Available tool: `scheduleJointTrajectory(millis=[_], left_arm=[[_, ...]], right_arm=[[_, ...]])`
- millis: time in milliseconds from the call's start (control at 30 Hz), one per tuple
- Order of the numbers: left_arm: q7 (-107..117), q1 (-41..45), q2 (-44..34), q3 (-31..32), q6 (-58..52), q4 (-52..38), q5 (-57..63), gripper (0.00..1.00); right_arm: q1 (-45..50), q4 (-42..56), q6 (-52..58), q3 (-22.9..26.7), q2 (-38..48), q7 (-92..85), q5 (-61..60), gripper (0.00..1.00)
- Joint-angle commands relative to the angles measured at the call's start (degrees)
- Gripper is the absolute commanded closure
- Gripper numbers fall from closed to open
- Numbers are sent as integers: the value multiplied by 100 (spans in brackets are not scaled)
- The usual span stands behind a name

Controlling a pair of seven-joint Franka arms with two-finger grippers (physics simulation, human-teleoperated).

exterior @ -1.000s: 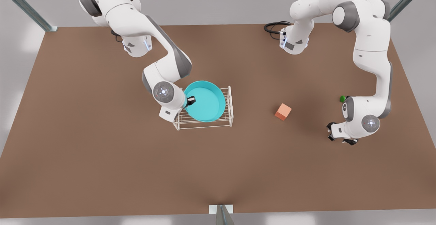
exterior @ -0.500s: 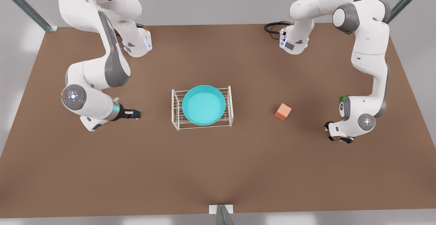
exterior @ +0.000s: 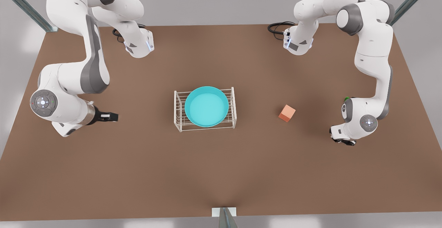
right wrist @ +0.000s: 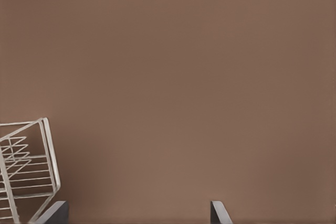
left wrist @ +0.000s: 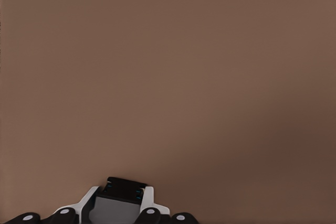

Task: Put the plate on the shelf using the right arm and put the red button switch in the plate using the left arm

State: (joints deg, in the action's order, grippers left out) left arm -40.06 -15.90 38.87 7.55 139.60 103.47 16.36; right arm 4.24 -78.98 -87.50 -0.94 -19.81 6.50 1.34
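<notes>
Right gripper [exterior: 109,117] hovers low, jaws apart; left gripper [exterior: 342,140] hangs near the tabletop.

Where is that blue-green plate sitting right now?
In the front view the plate sits on top of the white wire shelf near the table's middle, with the orange-pink cube off to the front view's right.

Turquoise plate [exterior: 206,106], white wire shelf [exterior: 179,115], orange-pink cube [exterior: 287,113], plain brown table [exterior: 221,172].
</notes>
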Motion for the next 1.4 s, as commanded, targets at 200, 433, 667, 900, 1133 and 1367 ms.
scheduleJointTrajectory(millis=[200,433,667,900,1133,1367], left_arm=[[33,0,-283,19,-275,-47,-45,68],[1500,0,-793,1151,-1830,-732,-106,68],[5218,1361,-819,2049,-3306,-1549,-53,68],[7925,2802,-574,2234,-4098,-2639,-115,68],[10079,3946,253,2436,-3264,-3501,-124,68],[10870,4728,1255,2251,-2341,-4221,-106,68]], right_arm=[[-2,128,66,-56,30,-457,-222,0],[7,418,40,-64,4,-316,-204,0],[-134,594,58,50,21,-307,-231,0],[-213,603,119,-3,30,-298,-240,0],[-213,603,145,15,30,-298,-231,0],[-204,814,49,-82,-14,-61,-389,0]])
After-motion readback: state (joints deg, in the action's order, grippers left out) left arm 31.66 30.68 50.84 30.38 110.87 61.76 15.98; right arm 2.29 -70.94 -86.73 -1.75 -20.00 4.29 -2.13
